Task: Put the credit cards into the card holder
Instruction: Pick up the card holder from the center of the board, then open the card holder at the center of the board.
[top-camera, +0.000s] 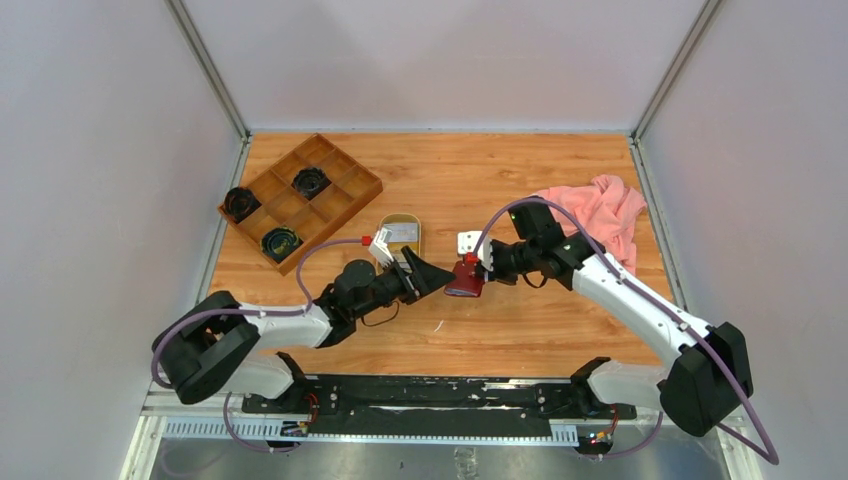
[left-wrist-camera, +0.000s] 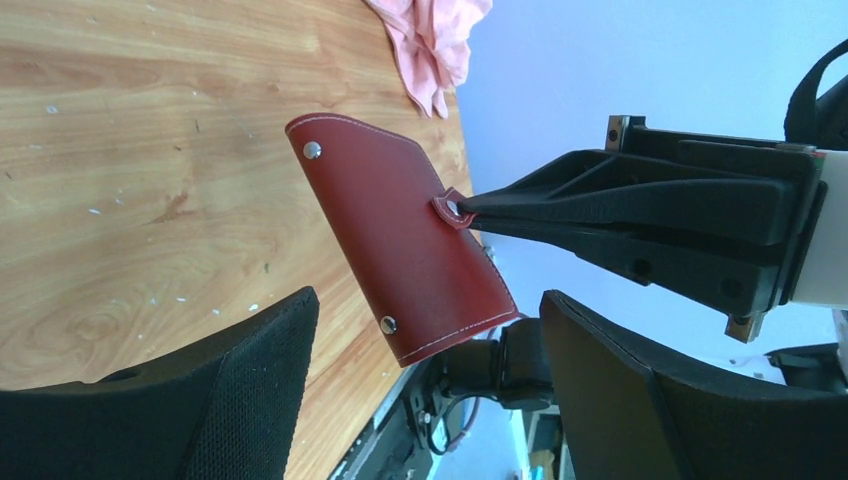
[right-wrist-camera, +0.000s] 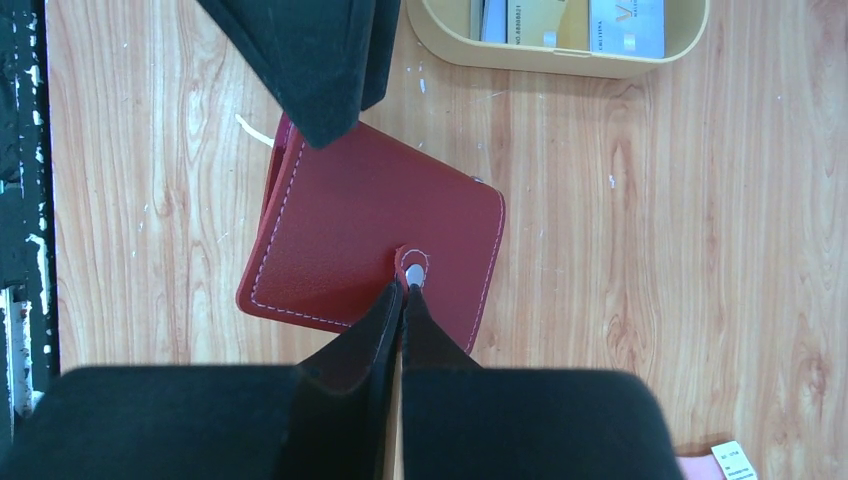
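With the right gripper (right-wrist-camera: 403, 292) pinching the snap tab (right-wrist-camera: 413, 270) of the card holder (right-wrist-camera: 350, 235) at table centre, the open left gripper (top-camera: 426, 273) should clamp its opposite edge firmly before the tab is pulled.

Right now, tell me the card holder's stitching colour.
White, on the dark red card holder; right wrist view shows it best.

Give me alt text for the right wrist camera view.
The right gripper, shut, pinches the snap tab of a closed dark red card holder over a wooden table. A tan tray holding credit cards sits at the top edge.
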